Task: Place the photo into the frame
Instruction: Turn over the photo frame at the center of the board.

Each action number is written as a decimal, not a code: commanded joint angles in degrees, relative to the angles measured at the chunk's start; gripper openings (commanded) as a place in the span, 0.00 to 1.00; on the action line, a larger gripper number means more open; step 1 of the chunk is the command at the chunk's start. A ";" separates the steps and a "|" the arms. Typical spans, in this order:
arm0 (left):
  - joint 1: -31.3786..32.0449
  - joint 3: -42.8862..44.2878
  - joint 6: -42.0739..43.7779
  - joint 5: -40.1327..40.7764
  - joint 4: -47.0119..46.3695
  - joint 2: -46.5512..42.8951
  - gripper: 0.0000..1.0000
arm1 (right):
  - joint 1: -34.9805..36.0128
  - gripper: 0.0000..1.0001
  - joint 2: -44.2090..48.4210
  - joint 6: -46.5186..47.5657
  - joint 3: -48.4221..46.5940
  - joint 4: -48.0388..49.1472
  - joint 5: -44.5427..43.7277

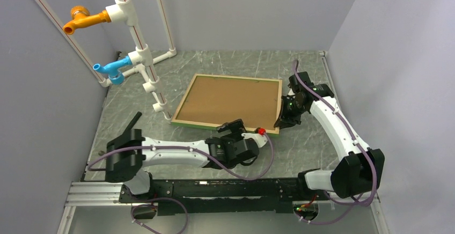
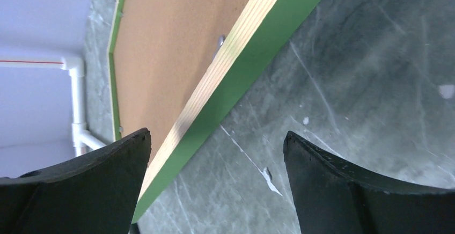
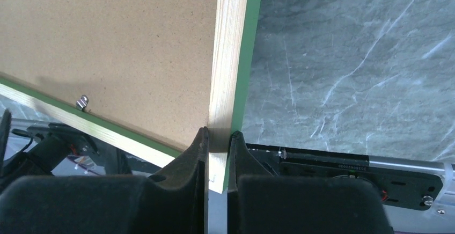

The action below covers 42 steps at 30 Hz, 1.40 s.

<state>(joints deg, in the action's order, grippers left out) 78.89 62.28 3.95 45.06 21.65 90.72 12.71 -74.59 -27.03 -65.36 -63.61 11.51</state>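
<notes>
Table point(image 1: 214, 62): grey marbled top; the work sits in the middle of it.
Frame point(image 1: 239, 77): it is tilted, its near side held up off the table, back side up. I see a pale wood rim with green down the outer edge.
Backing board point(image 1: 228, 101): plain brown, sitting inside the rim and covering the whole opening.
Photo: not visible in any view. It may lie under the board, but I cannot tell.
Progress: I judge the job late if the print is beneath, since the board looks seated. What I can't confirm is the print itself and whether the back is fastened.
Right arm: it comes in from the right and bends down over the frame's right side, close to the near corner.
Left arm: it stretches low across the front, with its wrist at the frame's near edge.
Right gripper point(image 3: 219, 137): clamped on the right rim, one finger on each face of the wood.
Left gripper point(image 2: 217, 153): jaws wide apart and holding nothing. The near rim runs just beside one finger.
Clip point(image 3: 81, 102): a small metal tab at the board's edge; I cannot tell whether it is turned home.
</notes>
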 commanded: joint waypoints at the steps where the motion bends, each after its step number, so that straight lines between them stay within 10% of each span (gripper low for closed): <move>1: 0.34 3.26 6.20 9.09 -4.30 4.38 0.94 | -0.18 0.00 3.63 0.74 -4.54 -0.98 6.75; 10: 0.29 1.80 17.67 14.56 -15.36 8.42 0.62 | -0.10 0.00 4.06 1.21 -4.23 -1.11 9.00; 19: 0.10 -0.89 26.25 16.85 -25.12 7.10 0.01 | -0.26 0.00 5.13 1.98 -4.38 -0.03 10.12; 22: 0.08 -1.16 27.14 17.13 -26.25 6.40 0.00 | -0.23 0.09 5.91 1.98 -6.13 0.52 9.37; 31: 1.39 1.38 23.04 16.80 -19.17 1.74 0.00 | -0.35 0.81 11.93 4.29 -15.20 5.34 2.01; 42: 3.81 6.07 11.07 12.51 -3.87 -7.40 0.00 | -0.33 0.88 27.18 14.67 -8.72 34.87 2.80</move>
<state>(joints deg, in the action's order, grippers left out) 81.58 64.03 24.16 58.65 16.49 89.36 12.29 -53.04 -18.04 -78.04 -45.47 14.61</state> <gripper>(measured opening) 0.271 0.894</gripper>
